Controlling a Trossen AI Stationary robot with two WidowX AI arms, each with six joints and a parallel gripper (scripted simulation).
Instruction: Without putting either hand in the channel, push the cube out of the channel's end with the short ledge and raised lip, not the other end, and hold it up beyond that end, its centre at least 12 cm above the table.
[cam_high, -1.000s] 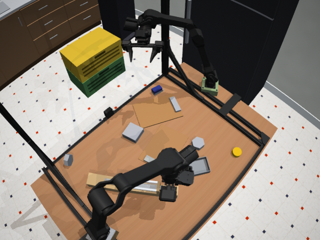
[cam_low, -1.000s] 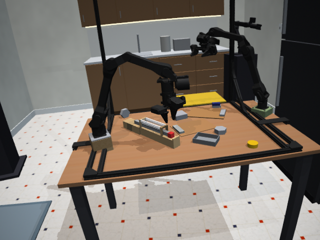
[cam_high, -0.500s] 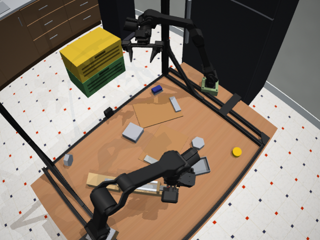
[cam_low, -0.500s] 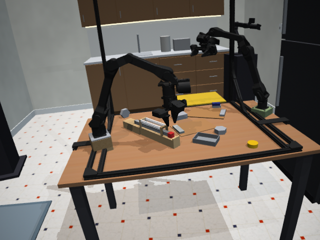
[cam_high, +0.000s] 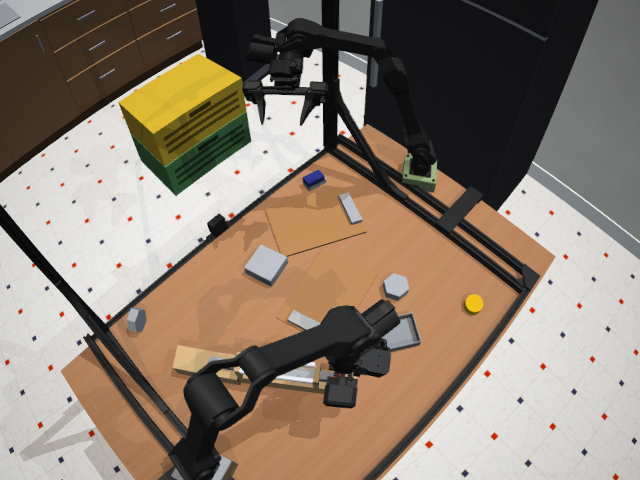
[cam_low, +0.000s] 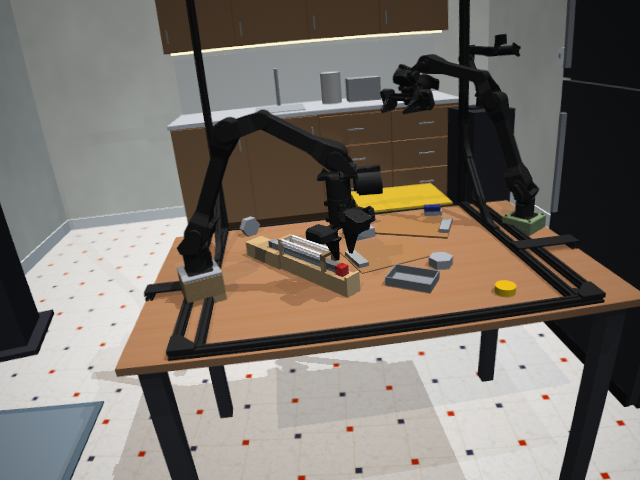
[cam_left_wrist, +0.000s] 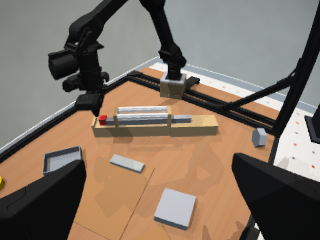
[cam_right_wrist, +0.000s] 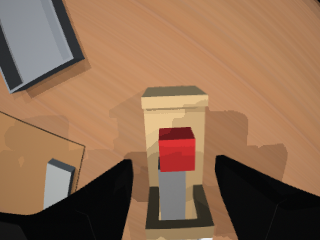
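The red cube (cam_low: 341, 269) (cam_left_wrist: 103, 120) (cam_right_wrist: 176, 152) sits on the short ledge of the wooden channel (cam_low: 305, 271) (cam_left_wrist: 145, 132), between the covered part and the raised lip (cam_right_wrist: 174, 101). A grey bar (cam_right_wrist: 172, 197) (cam_left_wrist: 181, 119) runs through the channel and its end touches or nearly touches the cube. My right gripper (cam_low: 343, 255) (cam_right_wrist: 174, 165) is partly open and empty, above the ledge end, its fingers on either side of the cube in the right wrist view. In the top view the arm hides the cube almost wholly. My left gripper (cam_high: 282, 123) (cam_left_wrist: 160, 165) is wide open and empty, high up beyond the table's far corner.
A grey tray (cam_low: 408, 286) stands beyond the lip end. A loose light bar (cam_high: 303, 320) (cam_left_wrist: 127, 163) lies beside the channel. A square block (cam_high: 266, 265), a hexagonal block (cam_high: 395, 286), a yellow disc (cam_high: 473, 303) and a blue-topped block (cam_high: 313, 179) stand farther off. Frame posts rise at the table's sides.
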